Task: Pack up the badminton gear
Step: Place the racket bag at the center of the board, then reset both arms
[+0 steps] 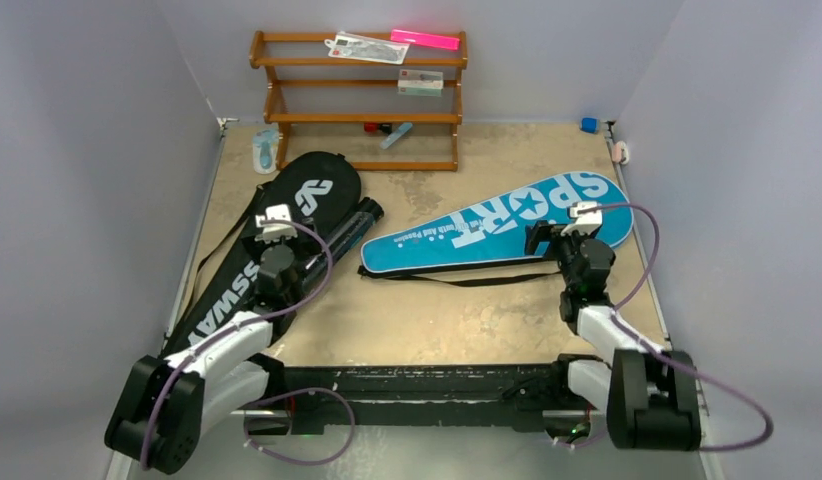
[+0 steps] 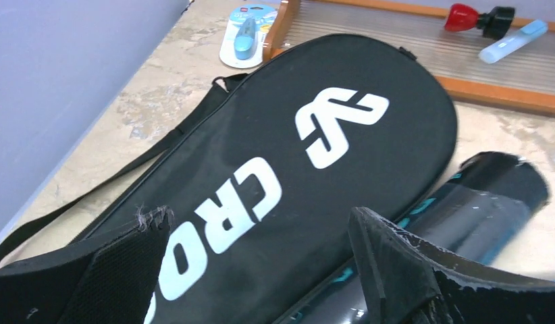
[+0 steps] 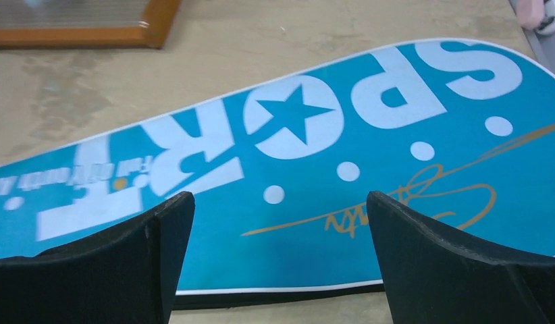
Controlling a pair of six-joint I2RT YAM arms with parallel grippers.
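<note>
My left gripper (image 2: pixel 261 226) hangs over the black cover (image 2: pixel 315 169) with its jaws spread wide and nothing between them. The cover lies flat on the table (image 1: pixel 407 320), slanting from the left edge up toward the wooden rack (image 1: pixel 357 118). The black tube (image 2: pixel 484 199) rests against the cover's right flank, touching it, and I judge the two were laid together so they can be handled as one bundle. My right gripper (image 3: pixel 278 206) is just as wide and just as empty. It sits low over the broad end of the blue cover (image 3: pixel 369 148), which lies flat across the right half of the table, well apart from the black one, with its thin black strap (image 1: pixel 467 280) trailing along the near side. I see no rackets or shuttlecocks in the open. They may already be inside the covers, but I cannot tell from here, nor can I see whether either zip is closed. With each arm over its own cover and ready to close, I take the packing to be near its end, with only checking or tidying left.
</note>
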